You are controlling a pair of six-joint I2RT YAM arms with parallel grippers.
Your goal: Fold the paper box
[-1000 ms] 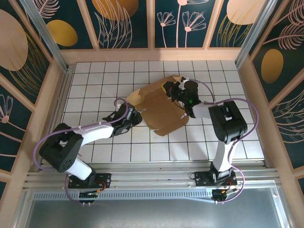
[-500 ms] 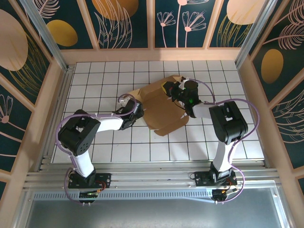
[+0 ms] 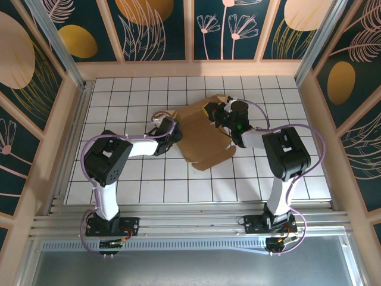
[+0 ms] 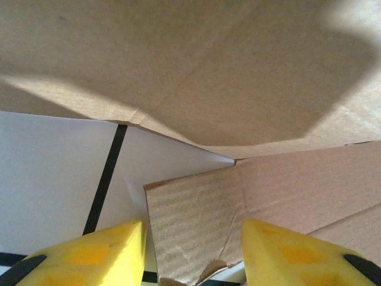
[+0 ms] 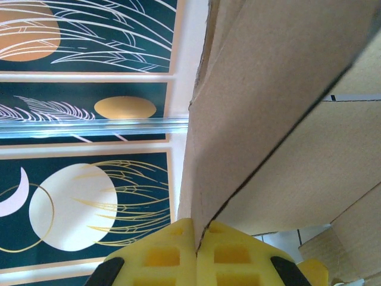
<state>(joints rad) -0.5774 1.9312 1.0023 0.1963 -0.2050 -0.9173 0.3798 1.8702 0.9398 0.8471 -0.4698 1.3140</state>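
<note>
The paper box [image 3: 205, 142] is a brown cardboard sheet with raised flaps, lying mid-table. My left gripper [image 3: 171, 136] sits low at its left edge. In the left wrist view this gripper [image 4: 193, 238] is open, and a corrugated flap [image 4: 196, 214] lies between the yellow fingertips [image 4: 101, 253] without being pinched. A larger panel of the box [image 4: 238, 71] looms overhead. My right gripper [image 3: 211, 112] is at the box's far side, shut on an upright panel [image 5: 286, 89]. Its yellow pads [image 5: 172, 256] are pressed together on the panel's edge.
The white tiled table [image 3: 119, 101] is fenced by wooden-framed walls with dark leaf patterns [image 5: 83, 196] and aluminium posts [image 3: 56, 42]. Open tiles stretch to the left, right and front of the box. The right arm's elbow [image 3: 286, 152] stands to the box's right.
The left arm swung in toward the box, its gripper moving lower and farther back to the left edge. The left flap still sticks out, partly hidden by the gripper. The right gripper held still.
</note>
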